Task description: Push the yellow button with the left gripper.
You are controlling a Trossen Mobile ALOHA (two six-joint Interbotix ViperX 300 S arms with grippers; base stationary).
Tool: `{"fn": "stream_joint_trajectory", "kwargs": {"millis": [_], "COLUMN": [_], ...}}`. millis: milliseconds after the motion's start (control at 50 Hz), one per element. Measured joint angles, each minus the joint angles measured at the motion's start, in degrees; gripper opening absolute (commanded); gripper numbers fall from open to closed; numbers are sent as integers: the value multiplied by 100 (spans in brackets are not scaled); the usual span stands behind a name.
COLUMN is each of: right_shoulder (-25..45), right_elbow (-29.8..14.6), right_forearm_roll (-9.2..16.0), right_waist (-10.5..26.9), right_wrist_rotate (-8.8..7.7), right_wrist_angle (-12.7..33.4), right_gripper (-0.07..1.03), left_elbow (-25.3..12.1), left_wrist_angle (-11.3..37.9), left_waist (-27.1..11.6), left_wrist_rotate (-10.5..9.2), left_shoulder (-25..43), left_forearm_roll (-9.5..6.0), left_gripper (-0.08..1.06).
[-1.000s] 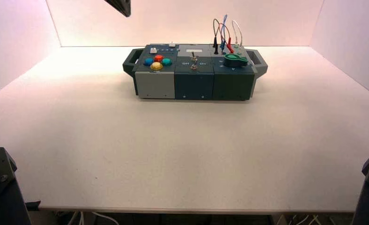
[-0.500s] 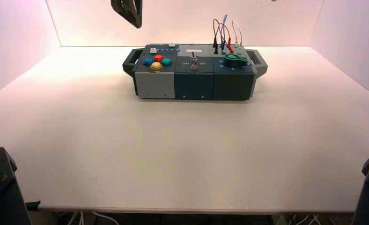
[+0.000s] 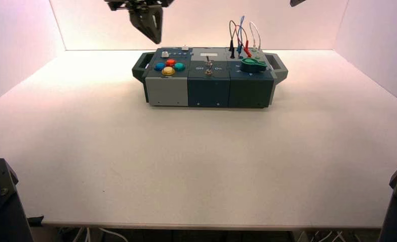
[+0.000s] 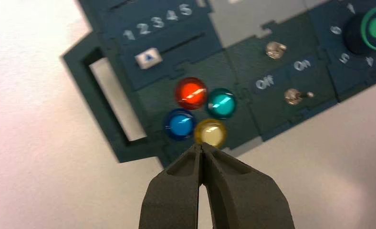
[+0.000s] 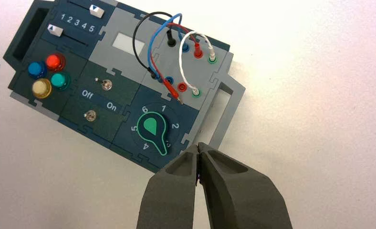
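The yellow button (image 3: 168,70) sits at the front of a cluster of four buttons on the box's left module, with the blue button (image 3: 159,66), red button (image 3: 170,62) and teal button (image 3: 179,66) around it. My left gripper (image 3: 156,39) hangs a little above the left end of the box, shut and empty. In the left wrist view its tip (image 4: 201,146) points just short of the yellow button (image 4: 210,132). My right gripper (image 5: 197,147) is shut and empty, high above the box's right end; only a corner (image 3: 297,2) shows in the high view.
The dark box (image 3: 209,91) stands at the back middle of the white table (image 3: 196,161). It bears two sliders (image 5: 55,31), two toggle switches (image 5: 107,86), a green knob (image 5: 152,126) and looped wires (image 5: 188,62). White walls close in behind and at both sides.
My left gripper has come down and to the right into the high view, nearer the box's left end. A corner of the right gripper has appeared at the top right.
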Motion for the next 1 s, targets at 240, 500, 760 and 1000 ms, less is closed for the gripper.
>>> {"fn": "stream_joint_trajectory", "kwargs": {"millis": [240, 500, 760, 1000], "right_shoulder": [35, 35, 35, 35], "right_elbow": [0, 0, 0, 0], "right_forearm_roll": [0, 0, 0, 0], "right_waist": [0, 0, 0, 0], "right_wrist_rotate": [0, 0, 9, 9], "right_wrist_angle": [-18, -18, -18, -18], "right_gripper": [-2, -2, -2, -2], "left_elbow": [26, 141, 158, 149], "left_wrist_angle": [-62, -492, -580, -580], "left_waist": [-149, -141, -141, -141], "left_wrist_rotate": [-272, -422, -431, -431], "left_shoulder": [220, 369, 492, 554], "left_forearm_roll": [0, 18, 18, 18], "left_gripper": [-3, -3, -3, -3]}}
